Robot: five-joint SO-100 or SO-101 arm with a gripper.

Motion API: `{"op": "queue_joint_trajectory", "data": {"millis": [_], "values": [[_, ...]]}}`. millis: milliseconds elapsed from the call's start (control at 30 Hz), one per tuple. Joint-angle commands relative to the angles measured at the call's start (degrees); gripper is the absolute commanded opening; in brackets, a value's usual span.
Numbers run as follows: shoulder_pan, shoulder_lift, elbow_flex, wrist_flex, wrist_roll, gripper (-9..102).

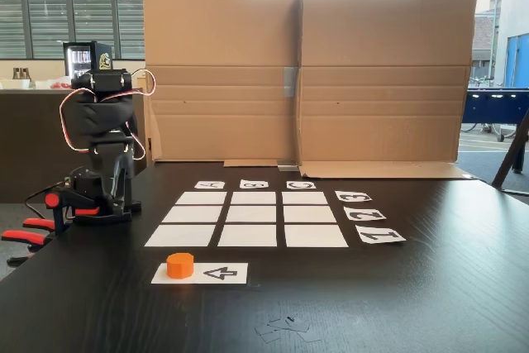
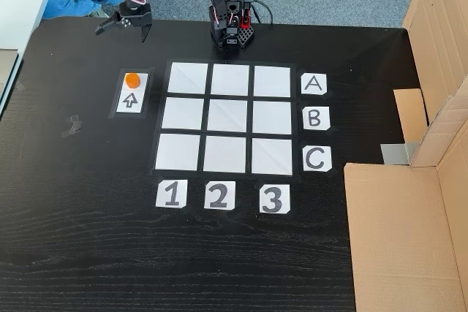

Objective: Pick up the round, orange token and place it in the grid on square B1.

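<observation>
The token (image 2: 131, 79) sits on the white arrow strip (image 2: 131, 101), at the arrow's tip, just beside the grid (image 2: 229, 118) at its 9 o'clock side in the top-down fixed view. In the low fixed view the token (image 1: 179, 264) stands upright on the strip in front of the grid's nearest row.

Square B1 (image 2: 182, 115) is, by the labels, the middle cell of the column above the "1" label (image 2: 172, 194), level with the "B" label (image 2: 314, 118). It lies at about 4 o'clock from the token and close by.

The claw (image 2: 126, 29) hangs above the desk (image 2: 80, 202) at 12 o'clock from the token, well apart from it. Its jaws look parted, though at this size that is hard to confirm, and it carries nothing.

The step in hand appears to be the reach. It would go best with the claw brought straight down over the token, jaws wide, straddling the rim evenly, then closing low on the body so the short cylinder does not squirt out or drag the paper strip along.
</observation>
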Motion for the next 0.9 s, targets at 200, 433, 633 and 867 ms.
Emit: {"op": "queue_joint_trajectory", "data": {"millis": [200,433,633,867], "values": [[-4.8,-7.1,-6.9,0.0,0.2,63],[-6.5,-14.1,-13.2,-0.1,-0.2,63],[-9.0,-17.5,-15.6,-0.3,-0.7,63],[-10.6,-21.7,-19.4,-0.4,-0.7,63]]}}
